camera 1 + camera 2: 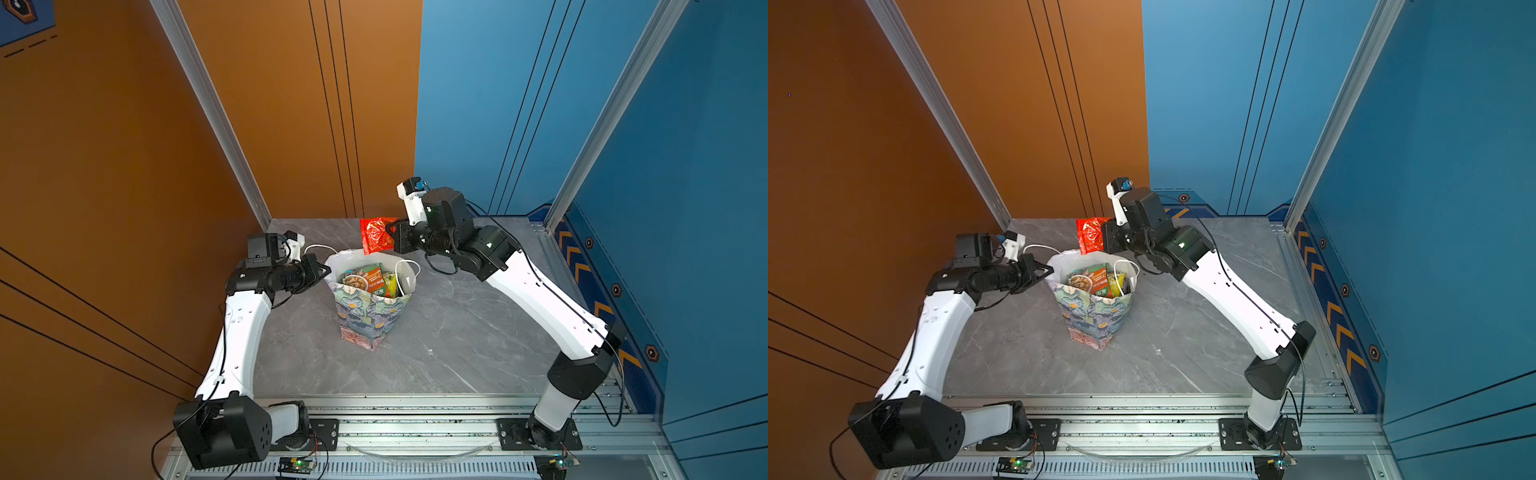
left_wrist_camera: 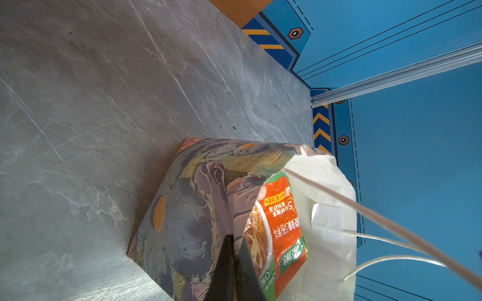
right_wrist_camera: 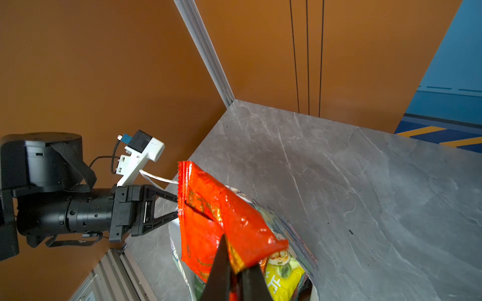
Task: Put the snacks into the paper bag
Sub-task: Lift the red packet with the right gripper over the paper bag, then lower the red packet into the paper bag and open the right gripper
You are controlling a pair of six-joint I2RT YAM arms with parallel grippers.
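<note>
Packet (image 1: 376,235) hangs from right tool (image 1: 390,229) over paper bag (image 1: 365,316).

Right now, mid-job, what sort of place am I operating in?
Probably a purpose-built robot test cell, not a home: a grey marble-look tabletop boxed in by a plain orange wall panel and a blue wall panel, an aluminium frame post, and a slotted metal base rail.

Shiny red packet (image 1: 376,235), pastel floral paper bag (image 1: 365,322) white inside, orange-green packet (image 1: 366,279), yellow packet (image 1: 390,284), grey marbled table (image 1: 457,332).
</note>
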